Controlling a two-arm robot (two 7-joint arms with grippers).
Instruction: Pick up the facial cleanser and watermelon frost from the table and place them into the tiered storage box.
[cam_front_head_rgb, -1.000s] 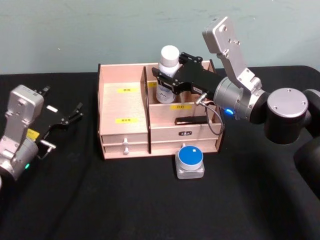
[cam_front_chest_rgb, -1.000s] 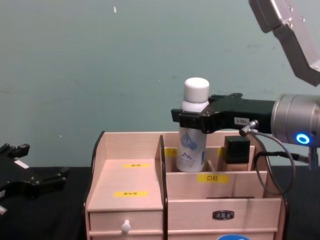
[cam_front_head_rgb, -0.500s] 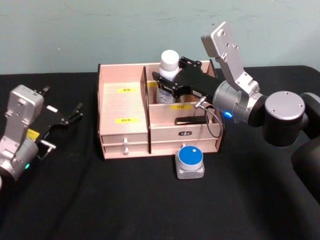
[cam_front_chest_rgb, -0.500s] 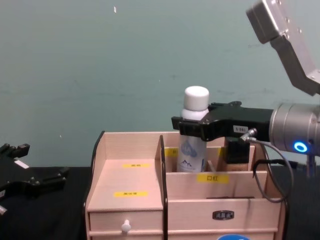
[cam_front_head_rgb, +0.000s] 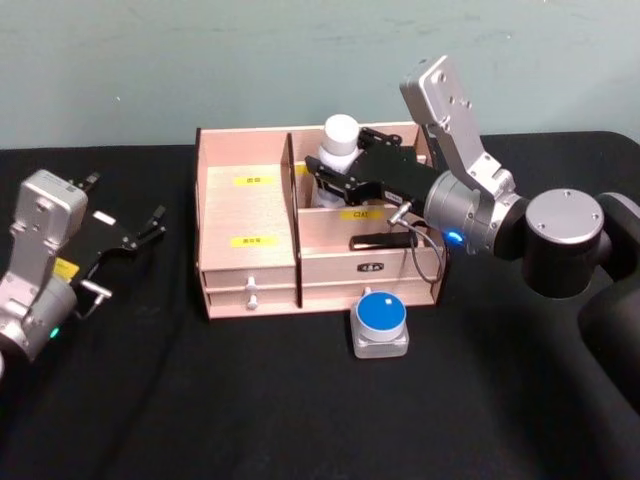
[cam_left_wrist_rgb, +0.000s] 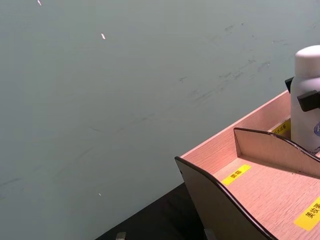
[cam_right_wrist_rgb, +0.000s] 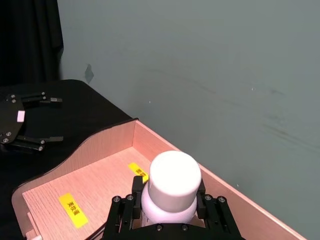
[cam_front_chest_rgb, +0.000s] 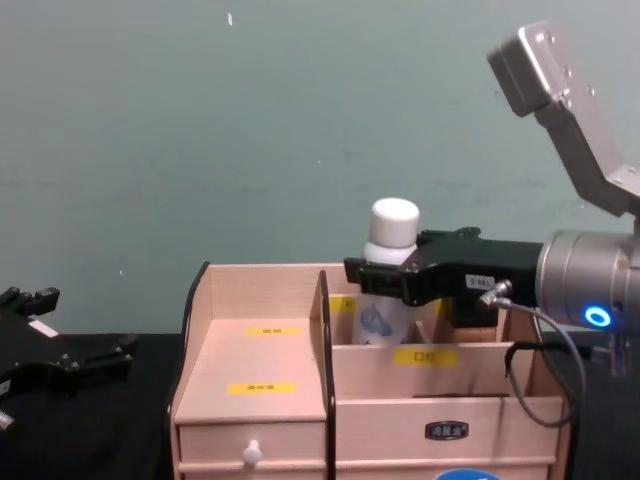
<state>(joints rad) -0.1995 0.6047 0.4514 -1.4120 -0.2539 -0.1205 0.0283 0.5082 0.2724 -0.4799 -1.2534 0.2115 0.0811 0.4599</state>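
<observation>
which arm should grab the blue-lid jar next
Right, once it frees the facial cleanser: the watermelon frost sits before the tiered storage box's right half, near the right gripper; the left gripper is parked far left.

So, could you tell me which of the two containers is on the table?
The watermelon frost, the squat blue-lidded jar in front of the box; the right gripper holds the tall cleanser inside it, at the back.

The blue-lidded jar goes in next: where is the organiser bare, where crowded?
Bare: the two left steps of the tiered storage box, between its left wall and centre divider. Also the table between box and parked left gripper. Crowded: the back-right compartment, where the right gripper holds the facial cleanser.
</observation>
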